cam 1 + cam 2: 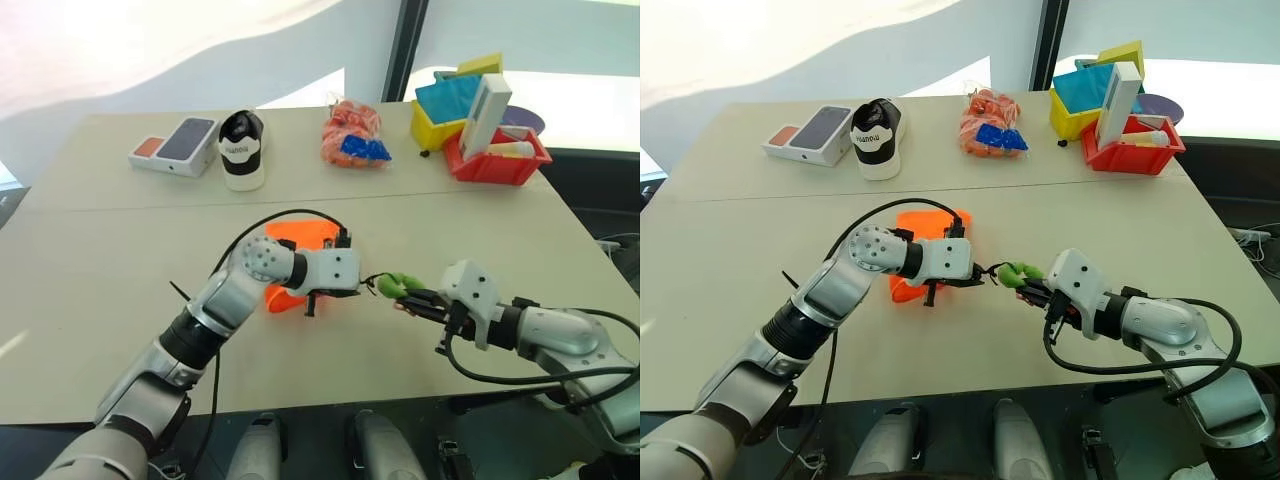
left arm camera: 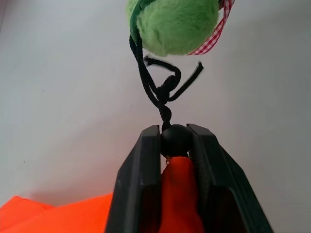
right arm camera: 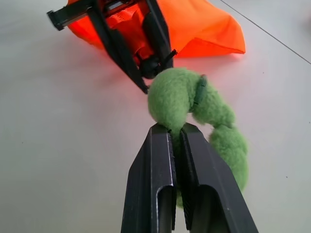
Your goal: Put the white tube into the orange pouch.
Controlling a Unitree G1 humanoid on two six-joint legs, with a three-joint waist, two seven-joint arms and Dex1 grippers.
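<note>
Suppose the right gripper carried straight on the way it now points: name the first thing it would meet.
Probably the left gripper. The right gripper, shut on the green ring, points past that ring at the left one, clamped on the cord bead at the orange pouch mouth. Depth is uncertain.

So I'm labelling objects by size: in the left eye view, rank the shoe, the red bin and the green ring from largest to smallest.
1. Red bin and shoe: these look about alike, so I won't rank them.
2. Green ring: clearly smallest, even though it sits nearer the camera.
</note>
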